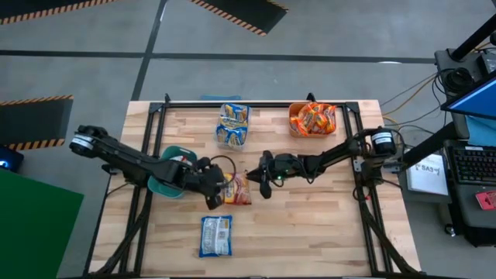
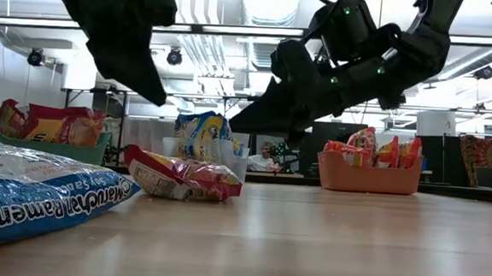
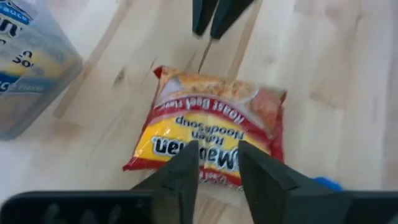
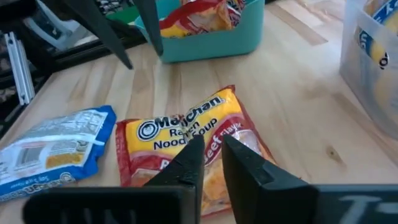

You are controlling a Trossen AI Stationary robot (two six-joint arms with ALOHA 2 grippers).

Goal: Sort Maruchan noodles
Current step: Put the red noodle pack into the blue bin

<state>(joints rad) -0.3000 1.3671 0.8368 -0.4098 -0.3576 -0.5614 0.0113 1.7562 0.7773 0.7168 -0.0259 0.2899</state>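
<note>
High view: the red-and-yellow Maruchan packet (image 1: 237, 190) lies flat near the middle of the table (image 1: 310, 232), between the two grippers, long axis roughly front-to-back. Left gripper (image 1: 214, 191) is at its left edge, right gripper (image 1: 263, 184) just off its right edge; both hang close above it, with the right looking marginally nearer. Low view shows neither touching it: both sets of fingers are clear of the wrapper. Left wrist view has that arm's fingers slightly parted, holding nothing, label upside-down ahead; right wrist view shows the same on its side, a narrow gap, nothing held. A blue packet (image 1: 215, 235) sits nearer the front edge, well apart from both arms. Teal bin (image 1: 167, 182) with matching red-yellow packets is just to the left of the left gripper; clear bin (image 1: 232, 125) and orange bin (image 1: 312, 118) are at the back edge. My read: left arm is better placed, with a short drop onto the packet, then a short carry to the teal bin.
</note>
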